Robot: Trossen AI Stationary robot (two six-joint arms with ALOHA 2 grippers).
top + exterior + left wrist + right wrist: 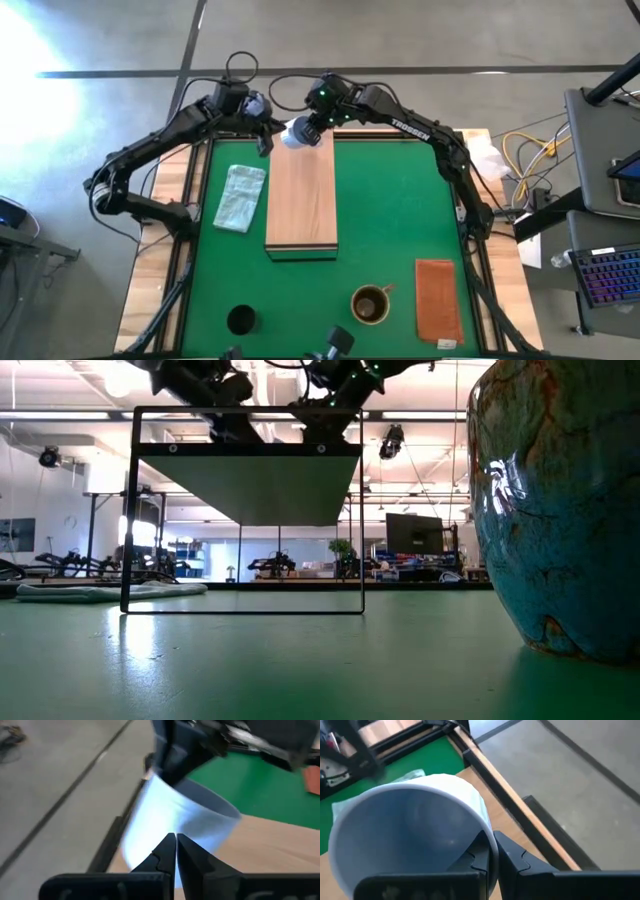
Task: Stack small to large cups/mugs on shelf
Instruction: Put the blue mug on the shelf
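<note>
At upper centre of the high view, the left gripper [265,143], jaws together, sits just left of the pale mug [297,133], tilted over the shelf [301,195] far end, its rim clamped by the right gripper [312,128]; black cup [240,320] and brown mug [370,304] stand lower down on the bench [390,210].

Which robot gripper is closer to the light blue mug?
The right one. The right gripper is shut on the rim of the pale blue mug at the far end of the shelf. The left gripper is shut and sits just beside the mug.
</note>
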